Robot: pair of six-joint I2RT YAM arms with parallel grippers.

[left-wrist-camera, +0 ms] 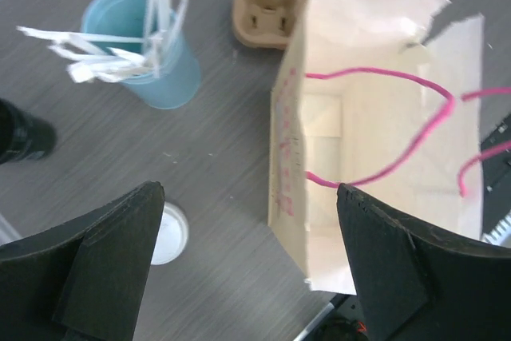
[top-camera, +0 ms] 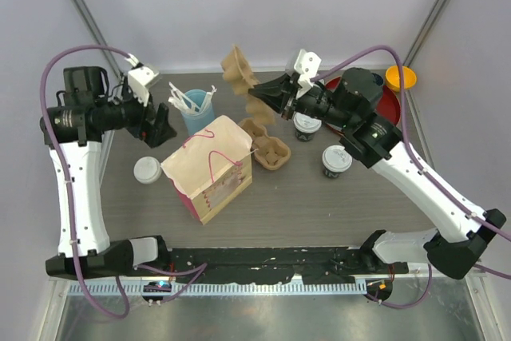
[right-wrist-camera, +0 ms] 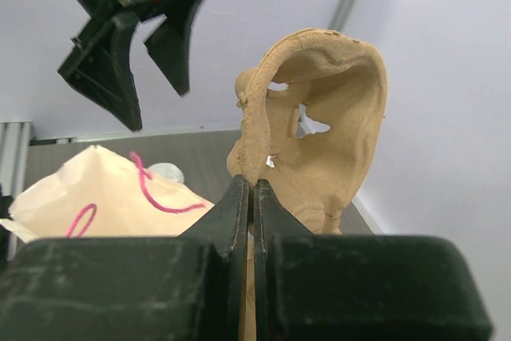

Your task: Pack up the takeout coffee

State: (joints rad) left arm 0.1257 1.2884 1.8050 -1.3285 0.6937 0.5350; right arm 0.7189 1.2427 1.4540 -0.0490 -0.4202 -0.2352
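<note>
Right gripper (right-wrist-camera: 251, 191) is clamped shut on the edge of a cardboard cup carrier (right-wrist-camera: 335, 109), held raised above the table (top-camera: 319, 197). Left gripper (left-wrist-camera: 247, 197) is spread wide, holding nothing, near the open paper bag (top-camera: 209, 169). One lidded coffee cup (top-camera: 336, 160) stands on the table right of the bag. A second cup (top-camera: 306, 125) stands near it, under the right arm. A third cup (top-camera: 148, 169) stands left of the bag.

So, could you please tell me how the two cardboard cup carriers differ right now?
The held carrier is pinched at its edge by the shut right end effector and stands on end in the air. The other carrier lies flat on the table beside the paper bag, ungripped. Both are tan moulded pulp, without cups.
</note>
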